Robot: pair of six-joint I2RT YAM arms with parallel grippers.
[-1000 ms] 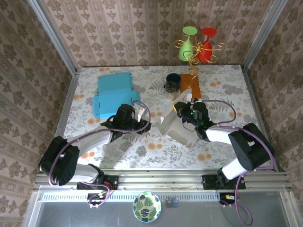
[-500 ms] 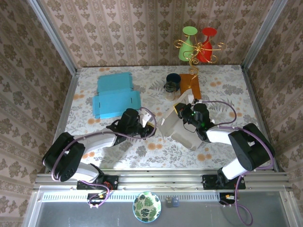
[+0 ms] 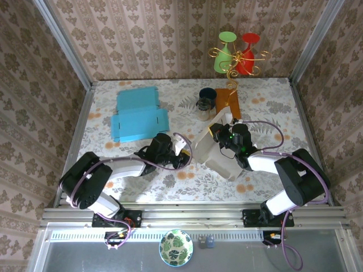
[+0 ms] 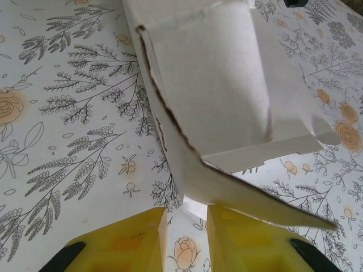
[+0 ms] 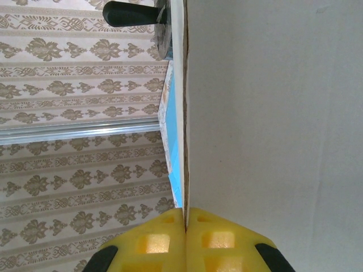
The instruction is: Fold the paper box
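The paper box [image 3: 218, 156], pale unfolded cardboard, lies tilted at the table's middle right. My right gripper [image 3: 223, 135] is at its far upper edge. In the right wrist view its yellow fingers [image 5: 153, 241] are pressed together on the thin edge of a box wall [image 5: 272, 113], gripper [image 5: 185, 212]. My left gripper [image 3: 184, 156] is at the box's left side. In the left wrist view its jaws [image 4: 186, 211] stand a little apart with the table showing between them. A long box flap [image 4: 238, 187] slants over the right finger [image 4: 244, 238]; the flap's base sits just past the tips.
One flat blue carton lies at the back left. A dark cup and a glass jar [image 3: 205, 101] stand beside an orange card [image 3: 229, 102] behind the box. A green and red glass on a gold stand [image 3: 237, 54] are at the back wall.
My left gripper has travelled right and slightly nearer, from beside the blue carton up to the box's left edge. The right gripper has kept its hold in place.
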